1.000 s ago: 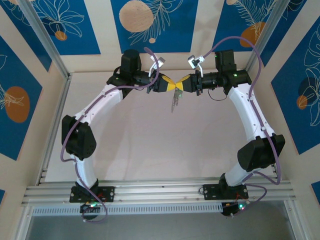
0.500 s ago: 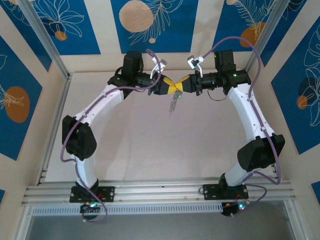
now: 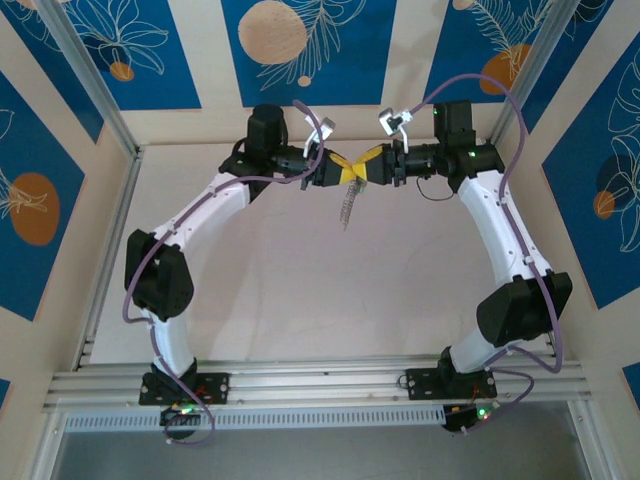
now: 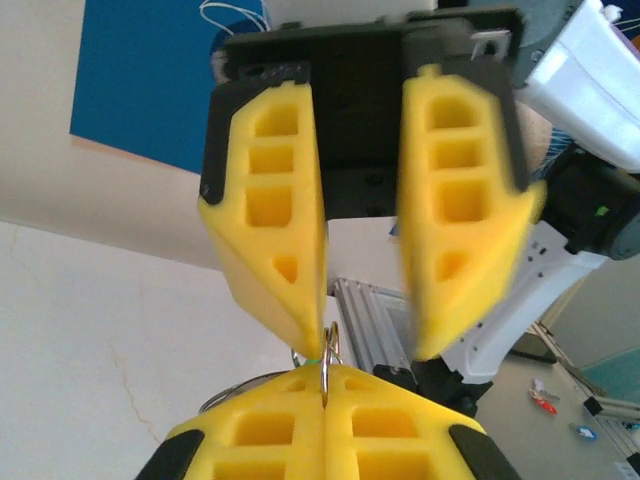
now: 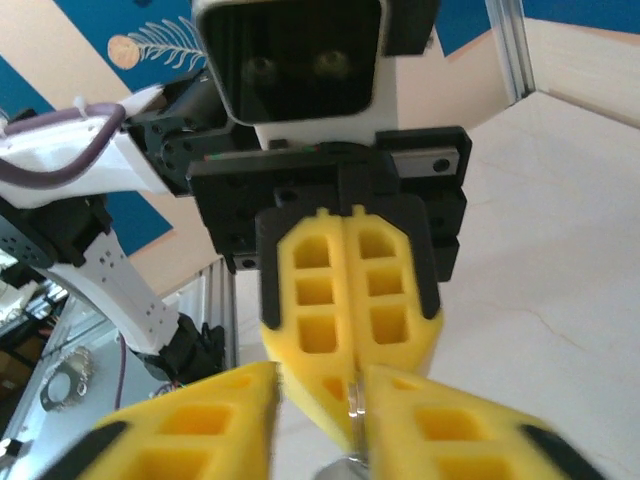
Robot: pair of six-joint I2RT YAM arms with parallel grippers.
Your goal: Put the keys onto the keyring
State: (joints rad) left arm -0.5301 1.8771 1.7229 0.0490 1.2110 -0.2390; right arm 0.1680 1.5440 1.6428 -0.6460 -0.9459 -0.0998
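Left fingers pinched shut on the thin grey oval metal keyring, which dangles above the pale desk; right fingers partly open, straddling it, empty; I'd worry an off-centre close knocks the ring loose.
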